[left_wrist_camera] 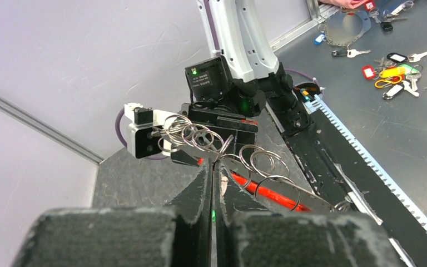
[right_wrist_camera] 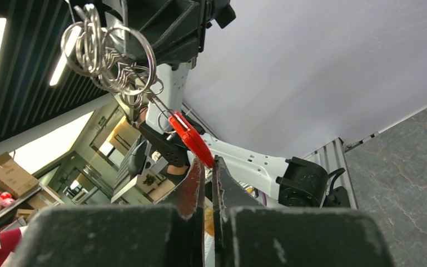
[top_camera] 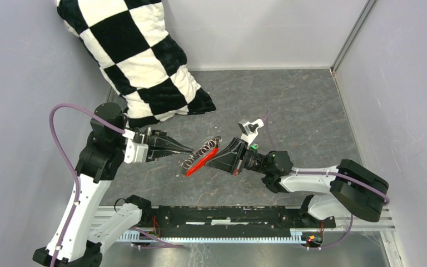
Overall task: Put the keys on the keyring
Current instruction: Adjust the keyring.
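**Position.** The keyring [top_camera: 201, 154] is held off the bench [top_camera: 289, 105], above its middle and somewhat toward the near edge, between the two pincers. It consists of a chain of rings [left_wrist_camera: 200, 136] and a red tag [right_wrist_camera: 189, 136].

**Right pincer** [top_camera: 214, 158]. Clenched on the tag. The right wrist view shows the jaws closed on the tag's lower end, with the rings above.

**Left pincer** [top_camera: 188, 149]. Clenched, its tips meeting the chain partway along. The left wrist view shows a thin metal piece leaving the tips, so it appears to grip one ring. A green speck [left_wrist_camera: 213, 215] sits between the pads. It may be the head of the key, but this cannot be confirmed. No key can be made out clearly in either pincer.

**Step in hand.** By judgement, the keyring is being secured with both pincers ahead of threading. No key can be seen on a ring, so the task is at an early to middle stage.

**Next move.**
1. Open the right pincer briefly, then close it again on the tag.
2. Single out one ring and hold it steady.
3. Part its coil and bring the hole in the key's head to the gap.

**Caution.** The rings overlap closely, so the wrong ring is easily caught. The key is small and may slip between the pads.
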Tool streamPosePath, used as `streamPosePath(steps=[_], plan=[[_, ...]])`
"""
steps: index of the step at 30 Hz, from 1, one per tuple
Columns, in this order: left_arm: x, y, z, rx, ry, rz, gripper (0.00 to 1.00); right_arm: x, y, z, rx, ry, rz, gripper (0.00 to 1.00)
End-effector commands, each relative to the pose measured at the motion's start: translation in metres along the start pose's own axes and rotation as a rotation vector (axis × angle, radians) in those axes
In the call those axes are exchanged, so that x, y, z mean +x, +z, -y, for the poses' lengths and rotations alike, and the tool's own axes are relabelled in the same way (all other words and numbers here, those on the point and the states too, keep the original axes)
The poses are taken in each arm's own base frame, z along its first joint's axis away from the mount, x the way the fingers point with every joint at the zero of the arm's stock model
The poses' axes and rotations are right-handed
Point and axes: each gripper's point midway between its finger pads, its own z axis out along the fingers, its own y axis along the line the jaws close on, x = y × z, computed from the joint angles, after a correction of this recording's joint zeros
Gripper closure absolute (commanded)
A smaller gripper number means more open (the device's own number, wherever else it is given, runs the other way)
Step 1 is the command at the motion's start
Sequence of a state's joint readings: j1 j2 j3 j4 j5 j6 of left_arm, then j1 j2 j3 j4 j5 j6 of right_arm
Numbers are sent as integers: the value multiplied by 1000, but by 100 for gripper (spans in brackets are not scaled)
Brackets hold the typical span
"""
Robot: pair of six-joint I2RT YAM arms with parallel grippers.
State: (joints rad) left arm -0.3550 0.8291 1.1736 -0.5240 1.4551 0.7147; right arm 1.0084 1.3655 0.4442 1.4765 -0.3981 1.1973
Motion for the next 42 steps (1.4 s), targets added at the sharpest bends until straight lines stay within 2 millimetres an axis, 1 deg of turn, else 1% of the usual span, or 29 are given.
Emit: streamPosePath(steps=[1, 4, 6, 7, 11, 14, 16, 17, 20, 22, 24, 27, 31, 36, 42], plan=[[-1, 1, 12, 30, -91, 20, 98, -52, -22, -127, -468, -246, 244, 98], [0, 1, 12, 29, -100, 19, 98, -54, -25, -130, -475, -269, 249, 91], [1, 1, 14, 29, -106, 18, 98, -55, -24, -132, -478, -277, 255, 80], [0, 1, 14, 30, -105, 19, 98, -56, -23, -132, -480, -279, 256, 78], [1, 1, 14, 30, -107, 19, 98, -57, -15, -132, -494, -258, 245, 70], [1, 1, 14, 30, -107, 19, 98, -58, -11, -136, -513, -249, 240, 67], [3, 1, 14, 31, -108, 19, 98, -58, -10, -138, -521, -250, 243, 68], [4, 1, 15, 31, -109, 18, 98, -58, -9, -139, -525, -252, 241, 70], [7, 1, 15, 22, -106, 10, 98, -58, -11, -143, -536, -252, 238, 82], [10, 1, 14, 7, -95, -3, 98, -57, -14, -146, -539, -258, 240, 88], [12, 0, 12, -3, -84, -12, 98, -56, -19, -148, -539, -269, 240, 91], [12, -1, 11, -15, -58, -21, 98, -55, -25, -148, -530, -274, 244, 93], [15, -1, 10, -26, -29, -31, 98, -54, -28, -147, -524, -275, 241, 94], [13, -2, 11, -29, -18, -32, 98, -54, -24, -148, -531, -279, 232, 95], [5, -1, 15, -8, -33, -11, 98, -54, -14, -146, -549, -267, 206, 95]])
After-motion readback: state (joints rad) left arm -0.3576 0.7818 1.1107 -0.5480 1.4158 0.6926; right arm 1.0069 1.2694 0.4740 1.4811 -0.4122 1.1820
